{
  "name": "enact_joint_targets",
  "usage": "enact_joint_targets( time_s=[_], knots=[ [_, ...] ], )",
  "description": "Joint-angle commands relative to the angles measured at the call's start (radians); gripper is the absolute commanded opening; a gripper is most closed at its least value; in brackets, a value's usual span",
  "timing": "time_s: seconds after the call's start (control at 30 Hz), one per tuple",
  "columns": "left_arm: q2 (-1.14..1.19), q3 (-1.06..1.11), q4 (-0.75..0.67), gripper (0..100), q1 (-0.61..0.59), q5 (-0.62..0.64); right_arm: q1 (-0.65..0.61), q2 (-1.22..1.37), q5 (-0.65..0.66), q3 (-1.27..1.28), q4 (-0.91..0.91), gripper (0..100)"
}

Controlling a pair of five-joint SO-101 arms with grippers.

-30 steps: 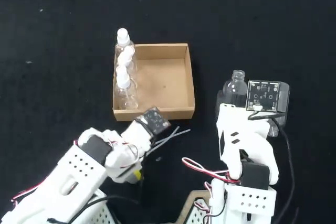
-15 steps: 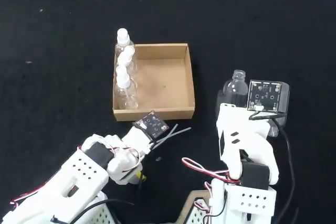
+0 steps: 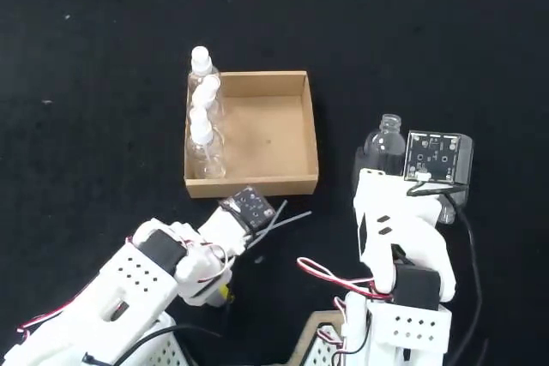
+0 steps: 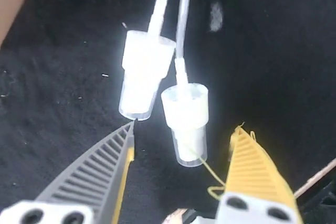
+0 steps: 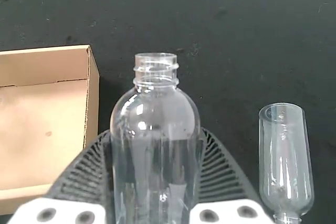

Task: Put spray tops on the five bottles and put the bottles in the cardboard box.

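Two white spray tops lie side by side on the black table, their thin tubes [image 3: 283, 219] pointing away from the left arm. My left gripper [image 4: 184, 128] is open just above them. One spray top [image 4: 186, 121] sits between the grey finger [image 4: 105, 166] and the yellow finger [image 4: 252, 171]; the other spray top [image 4: 142, 80] lies just past the grey tip. My right gripper [image 5: 155, 135] is shut on an upright clear bottle [image 3: 389, 136] with no top, to the right of the cardboard box [image 3: 292, 126]. Three capped bottles [image 3: 204, 117] stand along the box's left wall.
A second clear bottle [image 5: 286, 161] without a top lies on the table beside the right gripper. The box's open floor [image 5: 42, 124] is brown and bare on its right side. Red and white cables [image 3: 330, 276] run along the table in front of the right arm.
My left gripper has drawn back a little from the box's front wall and settled over the spray tops. The right arm and its bottle have not moved.
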Motion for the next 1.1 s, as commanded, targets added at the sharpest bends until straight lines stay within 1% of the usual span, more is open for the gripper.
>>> enact_joint_targets(
  time_s=[0.0,0.1,0.27,0.53,0.57,0.63,0.7,0.77,0.93,1.07],
  knots=[
    [-0.006,-0.010,0.002,21,0.007,-0.061,0.018,-0.019,-0.009,-0.019,-0.023,1.1],
    [0.002,0.001,-0.021,21,0.022,-0.064,0.018,-0.019,-0.009,-0.019,-0.023,1.1],
    [0.002,0.044,-0.068,21,0.087,-0.063,0.017,-0.019,-0.009,-0.019,-0.020,1.1],
    [-0.006,0.051,-0.075,21,0.091,-0.061,0.017,-0.019,-0.009,-0.019,-0.020,1.1],
    [-0.006,0.051,-0.075,20,0.091,-0.061,0.017,-0.019,-0.009,-0.019,-0.020,1.1],
    [-0.006,0.056,-0.091,14,0.091,-0.061,0.017,-0.019,-0.009,-0.021,-0.020,1.1],
    [0.000,0.076,-0.129,7,0.093,-0.061,0.017,-0.019,-0.009,-0.022,-0.020,1.1],
    [0.000,0.110,-0.173,3,0.099,-0.061,0.017,-0.019,-0.009,-0.022,-0.020,1.1],
    [-0.008,0.127,-0.155,4,0.156,-0.063,0.017,-0.019,-0.009,-0.022,-0.023,1.1],
    [-0.008,0.097,-0.121,4,0.125,-0.071,0.017,-0.019,-0.009,-0.021,-0.023,1.1]
  ],
)
